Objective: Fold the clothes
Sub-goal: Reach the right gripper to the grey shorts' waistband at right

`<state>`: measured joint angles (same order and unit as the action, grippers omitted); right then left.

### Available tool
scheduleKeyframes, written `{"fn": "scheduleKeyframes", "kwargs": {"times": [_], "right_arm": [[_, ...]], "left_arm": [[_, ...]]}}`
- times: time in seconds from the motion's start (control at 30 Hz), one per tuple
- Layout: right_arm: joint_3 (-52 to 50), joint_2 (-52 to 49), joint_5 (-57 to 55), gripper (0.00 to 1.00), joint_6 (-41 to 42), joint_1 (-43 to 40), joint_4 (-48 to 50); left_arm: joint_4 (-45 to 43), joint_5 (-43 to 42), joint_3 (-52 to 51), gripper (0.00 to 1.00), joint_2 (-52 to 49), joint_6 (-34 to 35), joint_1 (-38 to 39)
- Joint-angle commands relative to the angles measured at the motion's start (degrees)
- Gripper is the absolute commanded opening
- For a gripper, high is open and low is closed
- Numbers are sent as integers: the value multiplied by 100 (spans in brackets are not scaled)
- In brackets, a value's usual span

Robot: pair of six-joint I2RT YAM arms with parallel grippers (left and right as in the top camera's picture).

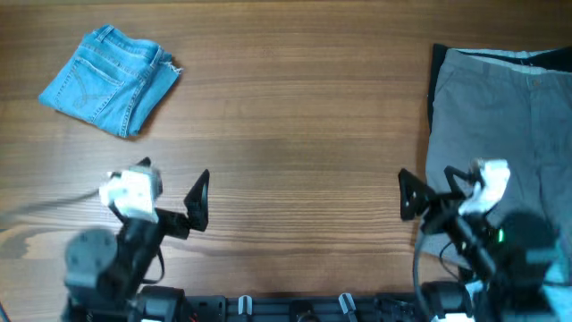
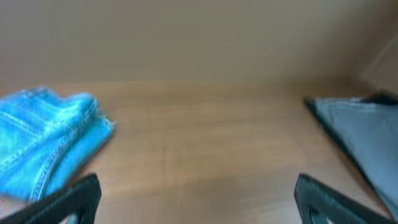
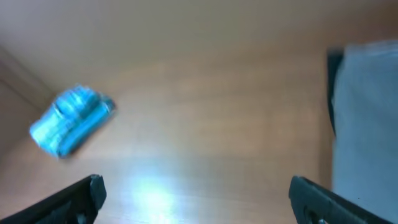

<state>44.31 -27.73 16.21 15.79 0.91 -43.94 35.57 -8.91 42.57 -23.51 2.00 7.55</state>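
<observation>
The grey shorts [image 1: 500, 116] lie flat at the table's right side, waistband toward the far edge, partly cut off by the frame. They also show in the left wrist view [image 2: 364, 130] and the right wrist view [image 3: 367, 112]. My left gripper [image 1: 172, 181] is open and empty over bare wood near the front left [image 2: 198, 186]. My right gripper [image 1: 435, 186] is open and empty just left of the shorts' near left edge [image 3: 196, 183]. Neither gripper touches the shorts.
Folded blue denim shorts [image 1: 112, 79] lie at the far left [image 2: 43, 140] [image 3: 68, 121]. A black garment [image 1: 435, 80] lies under the grey shorts, showing along their left and top edges. The wooden table [image 1: 295, 116] spans the view.
</observation>
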Motion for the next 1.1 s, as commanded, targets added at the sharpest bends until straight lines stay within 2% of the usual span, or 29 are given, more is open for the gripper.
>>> {"fn": "scheduleKeyframes", "kwargs": {"times": [0.0, 0.17, 0.33, 0.43, 0.57, 0.8, 1.07], "right_arm": [[960, -1593, -439, 100, -483, -24, -544], [2420, -3687, -358, 100, -531, -24, -1106], [3388, -5171, -555, 100, -951, -26, -861], [3456, -5788, -1152, 100, -625, -46, -332], [3456, -6616, -1996, 100, 243, -181, 177], [3456, -7864, -2710, 99, 522, -579, 887], [3453, -8531, -2669, 85, 564, -811, 1134]], "left_arm": [[977, -284, 1478, 100, -1392, 15, -26], [2391, -348, 3060, 100, -3001, 13, -26], [3003, -341, 3919, 100, -3945, -9, -28], [2944, -662, 3991, 100, -4116, 15, -26], [2889, -866, 3991, 100, -4155, 13, -26], [2855, -866, 3991, 100, -4155, 13, -26], [2780, -857, 3991, 100, -4155, 13, -28]]}}
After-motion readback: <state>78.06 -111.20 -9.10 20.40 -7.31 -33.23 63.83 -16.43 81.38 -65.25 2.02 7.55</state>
